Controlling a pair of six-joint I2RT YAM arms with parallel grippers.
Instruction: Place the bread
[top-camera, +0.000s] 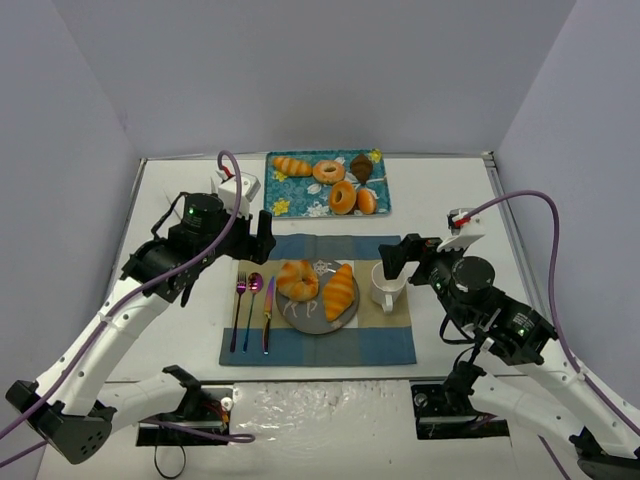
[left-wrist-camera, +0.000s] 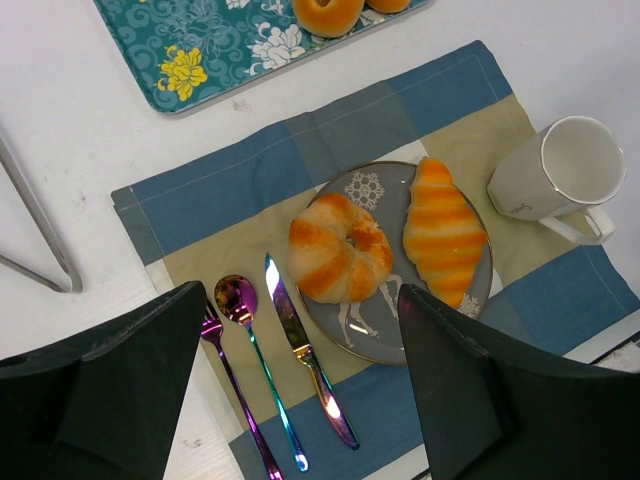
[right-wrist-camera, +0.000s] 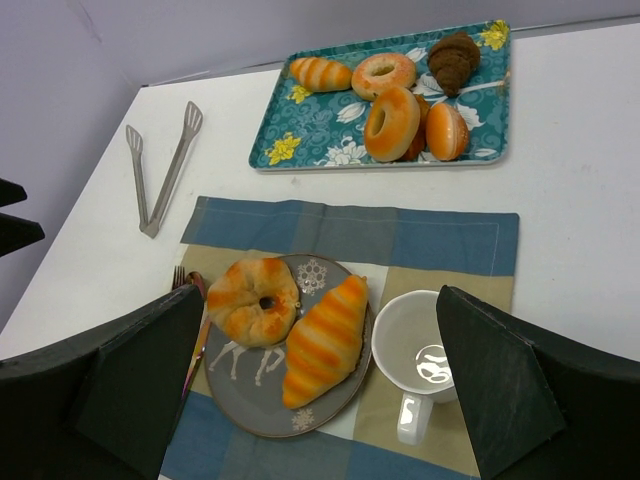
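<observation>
Bread ring (top-camera: 296, 279) and croissant (top-camera: 340, 291) lie on the plate (top-camera: 308, 316); both pairs of jaws stand wide, empty.

Top camera looked down from high above the near edge, taking in the whole surface (top-camera: 450, 200). Left wrist view hung close, nearly straight down over the plate (left-wrist-camera: 362, 186). Right wrist view slanted forward, reaching the far tray (right-wrist-camera: 300, 130). All three shared plate and placemat (top-camera: 380, 345).

One plate (top-camera: 305, 318) carries one ring bun (top-camera: 297, 279) and one striped croissant (top-camera: 340, 291) — one tray (top-camera: 300, 196) holds six more breads (top-camera: 328, 171). Also one mug (top-camera: 385, 288), one fork (top-camera: 239, 310), one spoon (top-camera: 253, 300), one knife (top-camera: 268, 315), one pair of tongs (right-wrist-camera: 172, 170) — and one placemat (top-camera: 300, 350).
</observation>
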